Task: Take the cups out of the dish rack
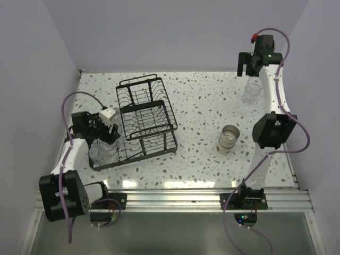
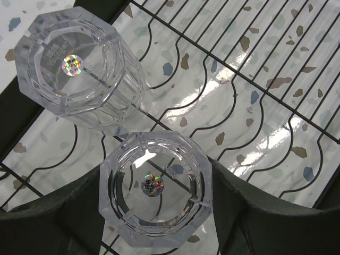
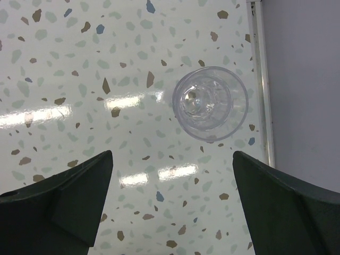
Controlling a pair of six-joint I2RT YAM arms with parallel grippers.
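The black wire dish rack (image 1: 146, 114) stands at the middle left of the table. Two clear cups stand upside down at its left end. In the left wrist view one clear cup (image 2: 79, 69) stands free on the rack wires (image 2: 249, 79). The other clear cup (image 2: 156, 188) sits between my left gripper's fingers (image 2: 265, 212), which touch both its sides. My left gripper (image 1: 102, 144) is shut on it. My right gripper (image 1: 248, 68) is open and empty at the far right, above an upright clear cup (image 1: 251, 91), which also shows in the right wrist view (image 3: 210, 103) beyond the fingertips. A tan cup (image 1: 228, 139) stands upright on the table.
The rack's smaller slotted tier (image 1: 139, 90) lies at its far end. The right table edge and wall (image 3: 297, 79) run close beside the far clear cup. The right arm's elbow (image 1: 273, 130) hangs near the tan cup.
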